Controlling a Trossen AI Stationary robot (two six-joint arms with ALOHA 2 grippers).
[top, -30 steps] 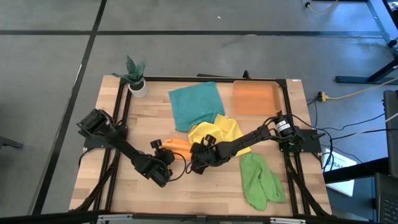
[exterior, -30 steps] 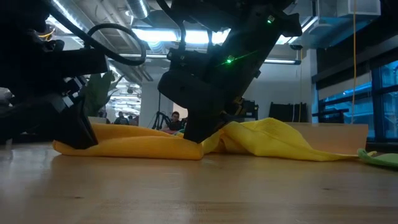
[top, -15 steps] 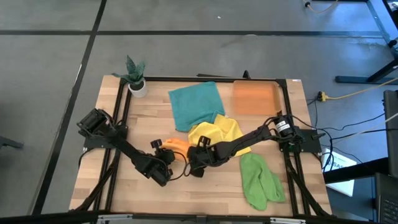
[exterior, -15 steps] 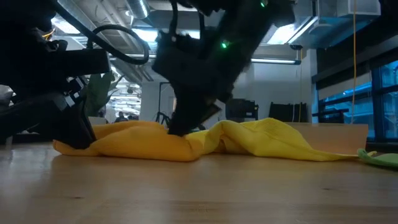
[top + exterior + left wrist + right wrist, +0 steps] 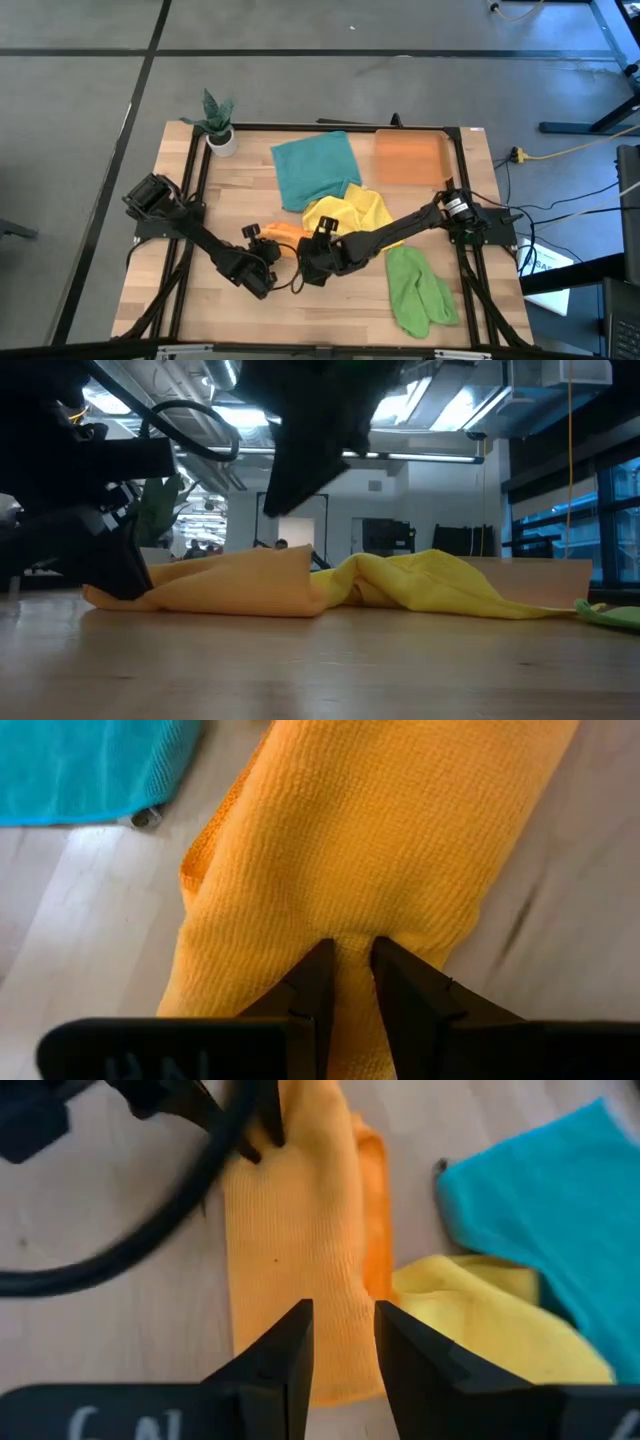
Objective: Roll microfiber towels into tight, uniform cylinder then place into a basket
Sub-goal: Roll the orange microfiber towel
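While the orange towel lay folded into a long strip in the middle of the counter, the left claw pinched one end of it. The right claw hung just above the other end, fingers apart, holding nothing. Rolling had hardly begun. Next, I thought, the right claw needed a fresh grip. The basket waited at the far edge.
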